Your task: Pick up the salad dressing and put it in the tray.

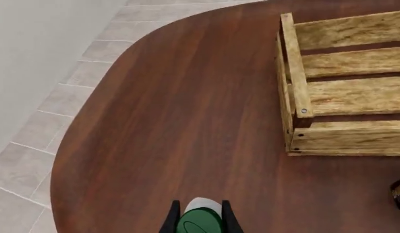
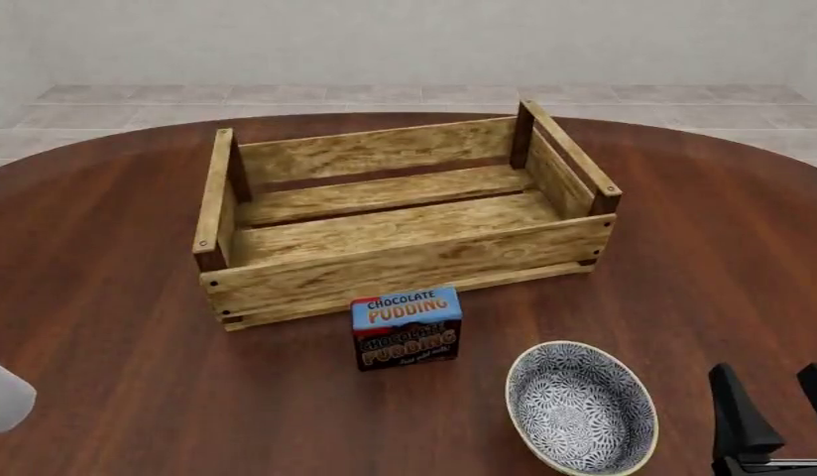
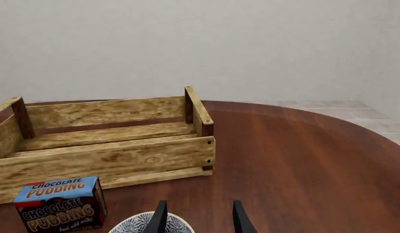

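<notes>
The salad dressing [image 1: 200, 221], a pale bottle with a green top, sits between the two dark fingers of my left gripper [image 1: 200, 205], which is shut on it. In the front view only a pale piece of the salad dressing [image 2: 1, 395] shows at the far left edge, and the left gripper itself is out of frame. The tray [image 2: 408, 263], a light-wood slatted crate, stands at the table's middle, well to the right of the bottle; it also shows as the tray [image 1: 342, 97] and the tray [image 3: 122, 160]. My right gripper [image 2: 776, 397] is open near the front right, seen again as my right gripper [image 3: 200, 213].
A blue-and-brown Chocolate Pudding box [image 2: 406, 327] stands just in front of the tray's near wall, also visible as the box [image 3: 58, 204]. A round grey-patterned bowl [image 2: 581, 409] lies at the front right, beside the right gripper. The table's rounded edge [image 1: 90, 111] curves past on the left.
</notes>
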Tool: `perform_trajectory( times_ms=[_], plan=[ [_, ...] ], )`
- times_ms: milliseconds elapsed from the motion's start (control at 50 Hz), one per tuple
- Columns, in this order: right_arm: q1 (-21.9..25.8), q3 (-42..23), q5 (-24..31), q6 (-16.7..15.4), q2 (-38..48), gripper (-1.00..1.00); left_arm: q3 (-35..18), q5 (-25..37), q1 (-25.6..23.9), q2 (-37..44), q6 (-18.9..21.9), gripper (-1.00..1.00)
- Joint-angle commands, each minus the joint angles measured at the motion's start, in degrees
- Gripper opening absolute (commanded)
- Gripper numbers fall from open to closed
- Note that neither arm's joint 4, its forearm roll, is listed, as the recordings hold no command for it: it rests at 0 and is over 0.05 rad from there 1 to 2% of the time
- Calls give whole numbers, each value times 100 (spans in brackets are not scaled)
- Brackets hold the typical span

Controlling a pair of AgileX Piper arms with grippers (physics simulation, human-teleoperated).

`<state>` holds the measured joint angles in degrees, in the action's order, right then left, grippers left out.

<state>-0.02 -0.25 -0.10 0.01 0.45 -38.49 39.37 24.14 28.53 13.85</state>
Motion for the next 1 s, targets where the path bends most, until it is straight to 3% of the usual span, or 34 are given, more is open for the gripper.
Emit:
perform_trajectory(
  times_ms=[20, 520, 1000],
  plan=[
    [0, 0, 0, 1, 1, 100, -456, -259, -476, 345, 212, -100],
    [-1, 0, 0, -1, 1, 100, -1900, -827, -1699, 1690, 354, -100],
    [0, 0, 0, 0, 0, 100, -2852, -1770, -3005, 3374, 697, -100]
  ],
)
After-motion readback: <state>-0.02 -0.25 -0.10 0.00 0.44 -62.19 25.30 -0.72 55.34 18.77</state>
